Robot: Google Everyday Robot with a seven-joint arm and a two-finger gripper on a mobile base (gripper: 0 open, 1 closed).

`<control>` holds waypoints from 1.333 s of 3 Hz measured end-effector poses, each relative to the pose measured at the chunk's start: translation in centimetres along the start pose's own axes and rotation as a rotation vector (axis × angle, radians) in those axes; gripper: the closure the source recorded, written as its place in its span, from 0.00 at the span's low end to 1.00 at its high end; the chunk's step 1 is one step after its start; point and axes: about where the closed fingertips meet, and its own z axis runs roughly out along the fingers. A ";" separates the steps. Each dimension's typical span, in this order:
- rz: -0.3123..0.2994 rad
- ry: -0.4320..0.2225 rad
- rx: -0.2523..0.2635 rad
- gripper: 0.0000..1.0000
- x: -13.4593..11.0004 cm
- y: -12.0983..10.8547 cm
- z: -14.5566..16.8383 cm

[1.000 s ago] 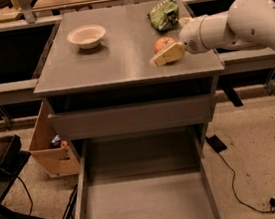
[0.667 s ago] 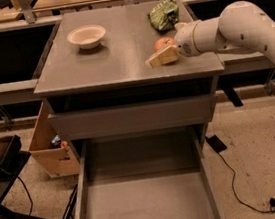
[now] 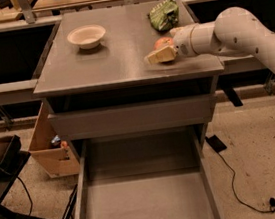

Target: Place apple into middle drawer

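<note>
- The apple point(image 3: 164, 42) is on the cabinet top point(image 3: 115, 59), towards the right front corner, just in front of the green snack bag point(image 3: 164, 14). It has not left the surface as far as I can see.
- The gripper point(image 3: 162, 54) is right at the apple, reaching in from the right on the end of the white arm point(image 3: 238, 30), low over the top. Its tan tip sits in front of the fruit and hides the lower half.
- The gripper is not yet clamped on the apple, only set around it.
- The middle drawer point(image 3: 145, 206) is pulled wide open below, with a bare grey floor, so the opening step looks done.
- The shallower drawer point(image 3: 133, 117) above it is shut, showing its flat front.
- A pale bowl point(image 3: 86, 36) sits well apart on the left of the top, out of the way.
- Left to do, by my reckoning: get a sure hold, lift, carry the apple forward past the front edge, lower it into the open drawer and let go. I would call it early days.
</note>
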 end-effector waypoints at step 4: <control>-0.072 -0.006 0.005 1.00 -2.7 0.5 -0.5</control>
